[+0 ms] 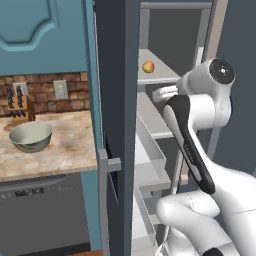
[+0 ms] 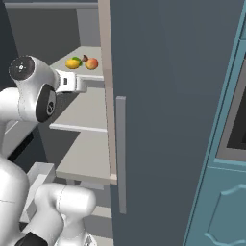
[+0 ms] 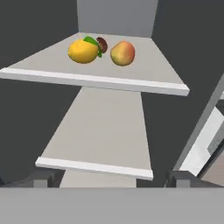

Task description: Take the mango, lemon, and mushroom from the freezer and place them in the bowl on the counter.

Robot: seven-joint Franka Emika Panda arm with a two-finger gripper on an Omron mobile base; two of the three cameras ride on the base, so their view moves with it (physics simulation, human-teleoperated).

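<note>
A knife block (image 1: 19, 106) stands at nine o'clock against the brick backsplash (image 1: 47, 92), a wall outlet (image 1: 60, 89) just to its three o'clock.

On the freezer (image 3: 118, 19) upper shelf (image 3: 144, 76) lie one lemon (image 3: 83, 51), one mushroom (image 3: 102, 43) and one mango (image 3: 123, 53); one bowl (image 1: 31, 136) sits outside the freezer.

I am in a home kitchen. Teal cabinets (image 1: 35, 22) hang over a brick backsplash (image 1: 45, 92) with a wall outlet (image 1: 60, 89). On the speckled stone surface (image 1: 65, 145) stand a knife block (image 1: 19, 107) and a bowl (image 1: 31, 136), with a dishwasher (image 1: 42, 212) underneath. Beside it, the tall dark freezer (image 1: 116, 100) stands open, with fruit on its shelf (image 3: 100, 65).
</note>
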